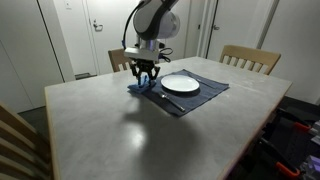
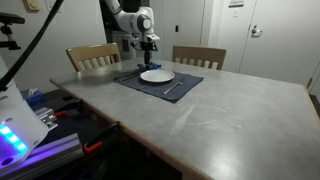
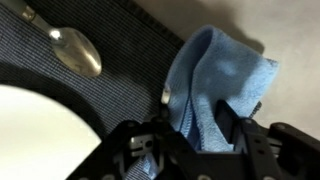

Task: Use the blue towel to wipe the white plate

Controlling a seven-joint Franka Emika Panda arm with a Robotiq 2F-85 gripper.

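Your gripper (image 3: 196, 112) is down at the edge of the placemat (image 3: 120, 55), and in the wrist view its jaws are drawing in on the blue towel (image 3: 215, 80), which is bunched into a fold rising between the two dark fingers (image 3: 232, 120). The jaws are not fully together, because they are still closing on the cloth. From the towel, the spoon (image 3: 76, 50) lies on the mat at about ten o'clock, bowl toward the towel and handle running off the top corner. The rim of the white plate (image 3: 35, 125) curves in at about eight o'clock, close to the towel but not touching it. In an exterior view, the towel (image 1: 137, 86) sits at nine o'clock from the plate (image 1: 181, 84), right under your gripper (image 1: 147, 74) at the mat's (image 1: 200, 97) corner, and you cannot tell from there whether the cloth is lifted or resting on the grey table (image 1: 120, 130). In an exterior view the plate (image 2: 157, 75) sits in the middle of the mat (image 2: 185, 84), with the gripper (image 2: 150, 47) at its twelve o'clock.
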